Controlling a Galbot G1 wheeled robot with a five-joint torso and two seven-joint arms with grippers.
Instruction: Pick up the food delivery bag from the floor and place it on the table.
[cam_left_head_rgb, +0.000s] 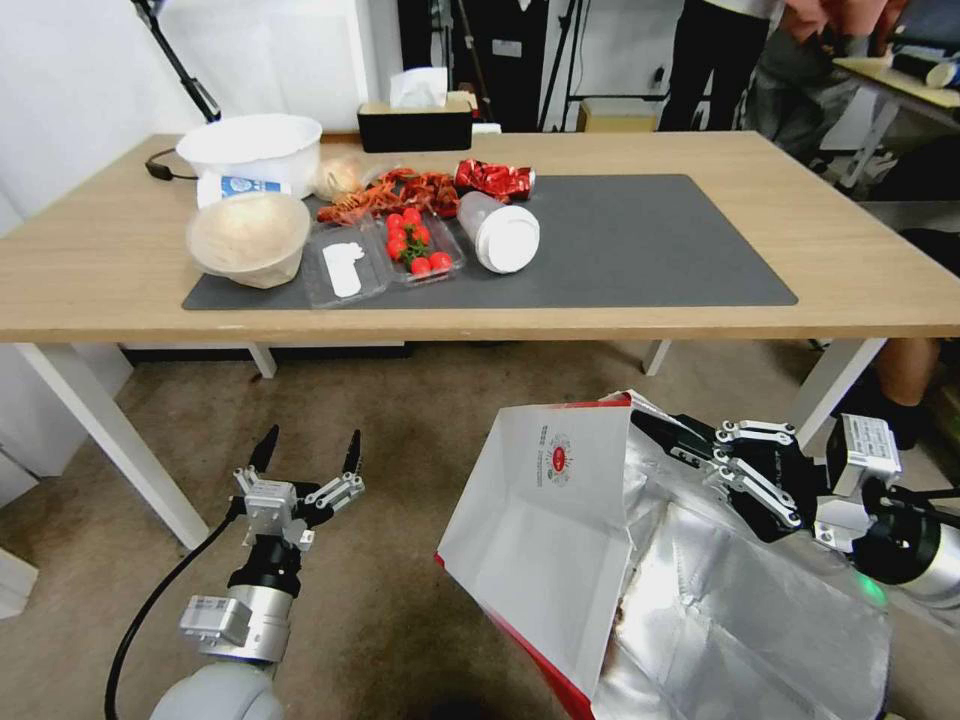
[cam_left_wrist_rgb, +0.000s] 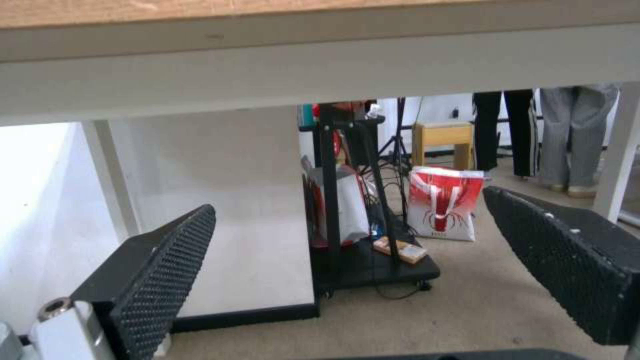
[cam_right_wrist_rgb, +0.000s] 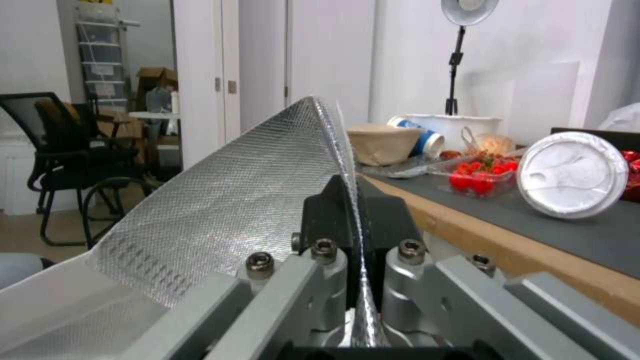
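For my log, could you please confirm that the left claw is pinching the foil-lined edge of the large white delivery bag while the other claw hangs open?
Not quite: the right claw pinches the large white foil-lined delivery bag, as the right wrist view shows; the left claw hangs open.

On the white front panel of the food delivery bag (cam_left_head_rgb: 545, 520) sits a small round red logo (cam_left_head_rgb: 558, 459) with a column of tiny print (cam_left_head_rgb: 541, 452) beside it at its 9 o'clock; neither can be read. A blue label (cam_left_head_rgb: 240, 186) on the white container at the table's 10 o'clock carries lettering too small to make out. No other text is legible.
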